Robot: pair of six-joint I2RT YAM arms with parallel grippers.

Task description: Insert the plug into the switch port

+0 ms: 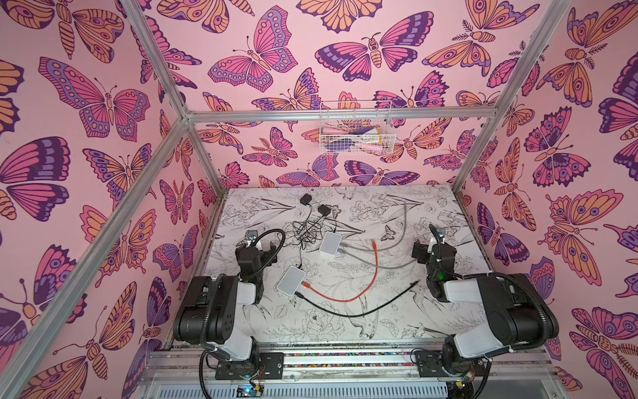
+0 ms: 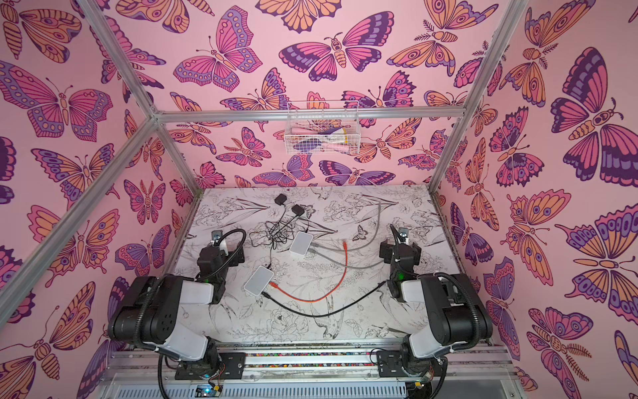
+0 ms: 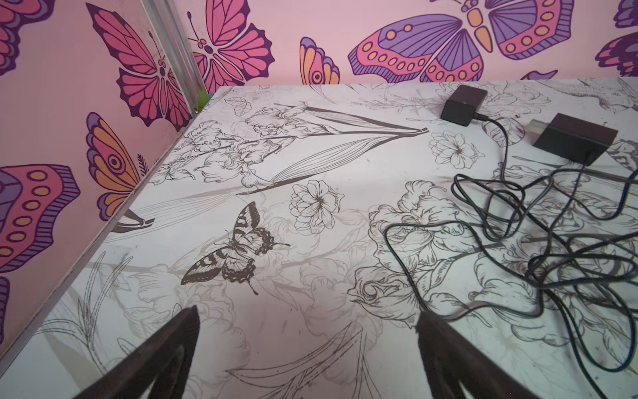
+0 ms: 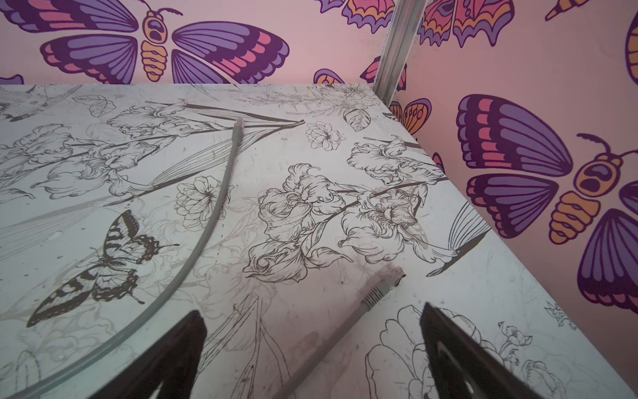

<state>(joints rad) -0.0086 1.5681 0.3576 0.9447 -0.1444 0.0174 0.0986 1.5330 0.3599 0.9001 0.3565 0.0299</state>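
Nearest the arms' bases, a black cable (image 1: 345, 313) is laid in a shallow curve across the flower-printed table (image 1: 397, 331). One end is brought up to the near switch (image 1: 291, 280), a white box lying by the left arm, and the other end lies free near the right arm. An orange cable (image 1: 376, 266) is also met at that switch's edge; whether either end is seated in a port cannot be told. Its free orange plug (image 1: 374, 244) is left on the table farther back, near the middle, apart from both switches. The left claw (image 3: 307, 316) is held with its jaws wide apart over bare table, nothing between them. The right claw (image 4: 312, 312) is likewise spread wide and empty, and a grey plug (image 4: 383, 286) is seen lying on the table just ahead of it, untouched. Beyond the near switch, the far switch (image 1: 330, 243) is set at an angle. Two grey cables are led from it towards the right, one (image 4: 207, 221) curving away to a second free end. A tangle of thin black cords (image 1: 307, 229) is spread to the left of the far switch and is joined to two black adapters (image 1: 306, 199) (image 1: 324, 210) by the back edge. A wire basket (image 1: 355, 127) is hung on the rear wall.
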